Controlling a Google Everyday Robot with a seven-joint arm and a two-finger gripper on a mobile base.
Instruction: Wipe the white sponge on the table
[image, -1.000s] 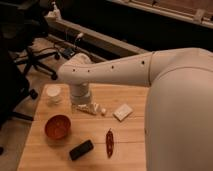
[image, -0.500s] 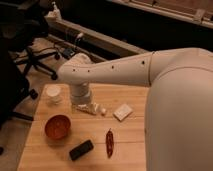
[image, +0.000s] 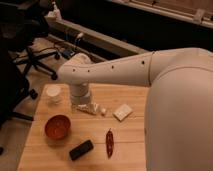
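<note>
Nearby, clear of the white sponge (image: 122, 112), the end effector (image: 81, 102) hangs over the table (image: 127, 146), state untellable.

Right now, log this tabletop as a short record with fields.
gripper: at the arm's end, high over the table
white sponge: flat on the table, right of the packet, apart from the gripper
white cup: back left corner
red bowl: front left
black phone: front edge
red pepper: right of the phone
</note>
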